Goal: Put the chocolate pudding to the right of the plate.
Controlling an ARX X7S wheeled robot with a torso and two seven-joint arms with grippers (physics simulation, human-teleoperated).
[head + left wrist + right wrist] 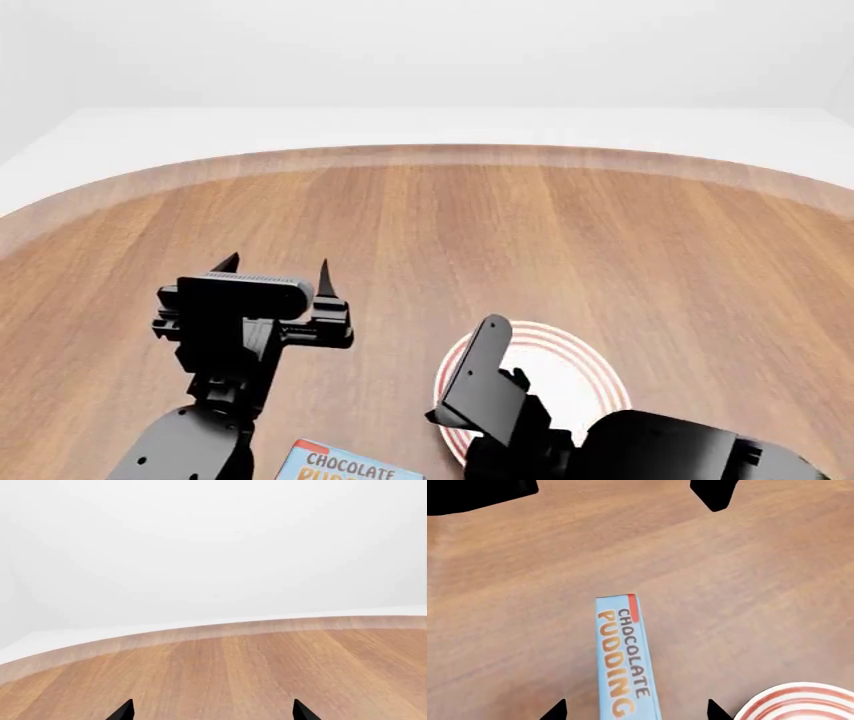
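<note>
Overhead, the round wooden desk (534, 230) fills most of the head view, its pale edge curving against plain white walls and floor. The chocolate pudding (340, 464) lies near the front edge, just left of the plate (587, 385), apart from it and cut off by the frame. The right arm hides much of the plate. The left tool (274, 268) hovers over bare wood, released. The right tool (634, 711) hangs above the carton, fingers spread, gripping nothing.
</note>
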